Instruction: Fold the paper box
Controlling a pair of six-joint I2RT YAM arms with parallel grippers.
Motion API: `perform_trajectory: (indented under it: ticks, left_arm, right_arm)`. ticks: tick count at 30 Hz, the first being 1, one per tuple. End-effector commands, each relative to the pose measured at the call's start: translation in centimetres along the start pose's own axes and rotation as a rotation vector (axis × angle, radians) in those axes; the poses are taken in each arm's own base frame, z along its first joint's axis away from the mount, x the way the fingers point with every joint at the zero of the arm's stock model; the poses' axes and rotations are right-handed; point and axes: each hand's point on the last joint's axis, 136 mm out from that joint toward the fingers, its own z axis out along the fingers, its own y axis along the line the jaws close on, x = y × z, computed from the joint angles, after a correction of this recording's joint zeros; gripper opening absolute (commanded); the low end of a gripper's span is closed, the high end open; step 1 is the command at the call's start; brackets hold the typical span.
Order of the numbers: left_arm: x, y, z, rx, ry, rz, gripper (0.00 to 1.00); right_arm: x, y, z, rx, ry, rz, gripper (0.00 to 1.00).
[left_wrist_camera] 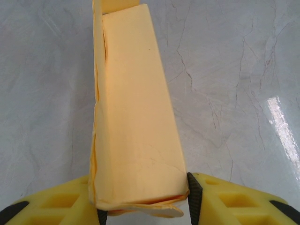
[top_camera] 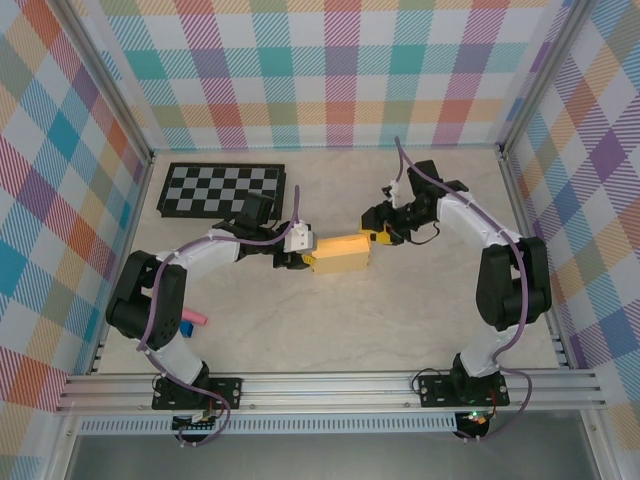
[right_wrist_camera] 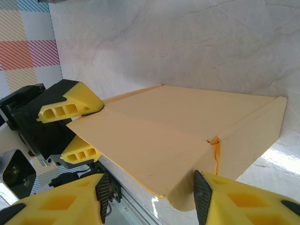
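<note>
The paper box [top_camera: 340, 254] is a small yellow-orange card box held up above mid-table between the two arms. My left gripper [top_camera: 300, 257] is shut on its left end; in the left wrist view the box [left_wrist_camera: 136, 117] fills the gap of the left gripper [left_wrist_camera: 146, 206], with both black pads against its sides. My right gripper [top_camera: 378, 235] is at the box's right end. In the right wrist view the right gripper [right_wrist_camera: 152, 199] straddles the near corner of the box [right_wrist_camera: 187, 126]. Its right pad is close to the end wall, and its left pad stands apart with a visible gap. The left gripper's fingers [right_wrist_camera: 70, 105] hold the far end.
A black-and-white checkerboard panel [top_camera: 222, 190] lies at the back left. Small pink [top_camera: 197, 319] and blue [top_camera: 186, 328] pieces rest by the left arm's base. Plaid walls enclose the table, and an aluminium rail [top_camera: 330, 385] runs along its near edge.
</note>
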Motion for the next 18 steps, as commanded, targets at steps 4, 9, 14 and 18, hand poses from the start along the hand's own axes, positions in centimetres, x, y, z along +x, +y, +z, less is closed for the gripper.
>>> perform_trajectory:
  ticks: [4, 9, 14, 18]
  left_arm:
    - [0.5, -1.3, 0.6, 0.062, 0.011, -0.022, 0.47]
    - [0.5, -1.2, 0.6, 0.068, 0.013, -0.020, 0.47]
    - [0.5, -1.4, 0.5, 0.072, 0.016, -0.017, 0.47]
    - [0.5, -1.3, 0.5, 0.071, 0.018, -0.017, 0.48]
  right_arm:
    - [0.5, -0.8, 0.7, 0.035, 0.025, -0.009, 0.46]
    - [0.8, -1.8, 1.4, 0.060, 0.040, -0.006, 0.40]
    - [1.2, -2.6, 1.8, 0.076, 0.042, 0.005, 0.39]
    - [1.3, -2.6, 1.9, 0.084, 0.032, 0.010, 0.35]
